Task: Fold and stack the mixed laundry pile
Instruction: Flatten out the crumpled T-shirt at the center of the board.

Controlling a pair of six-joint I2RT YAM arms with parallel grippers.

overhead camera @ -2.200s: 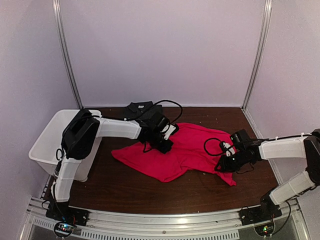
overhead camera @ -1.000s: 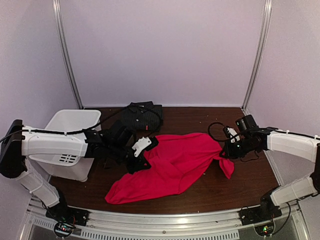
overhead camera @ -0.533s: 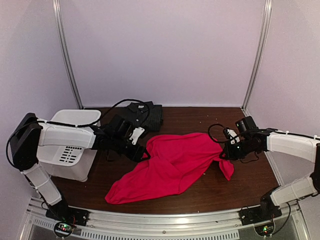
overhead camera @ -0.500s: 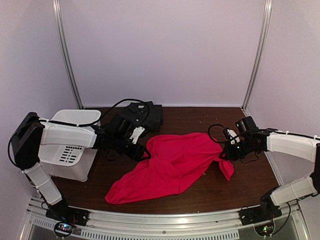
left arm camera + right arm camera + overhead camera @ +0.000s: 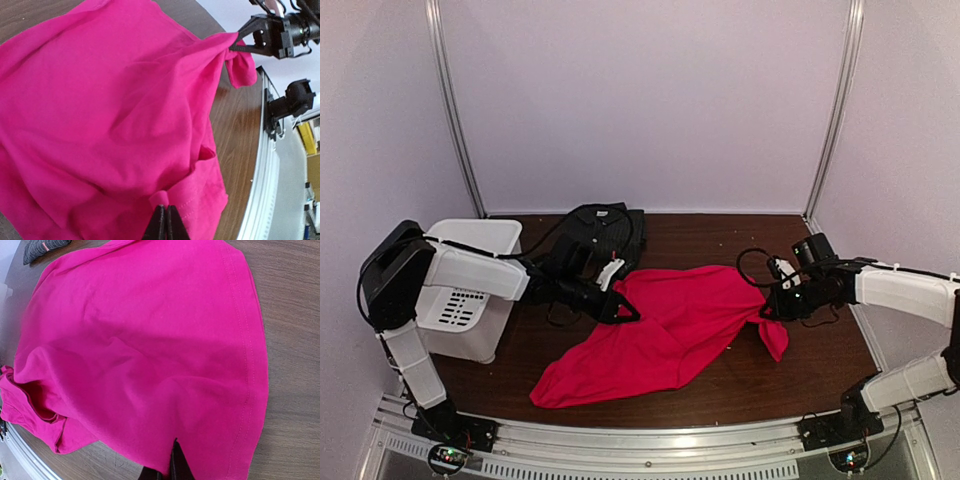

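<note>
The left gripper (image 5: 165,214) is pinched tight on a fold at the left edge of the T-shirt (image 5: 670,325), with no gap between its fingers. The right gripper (image 5: 765,312) is likewise closed on the right edge, where the cloth bunches to a point (a small flap hangs past it toward the near side). Between the two, the T-shirt lies rumpled across the middle of the table (image 5: 720,235), a long tail trailing to the near left. The dark shirt (image 5: 605,230) sits at the far edge, near the bin (image 5: 440,300).
</note>
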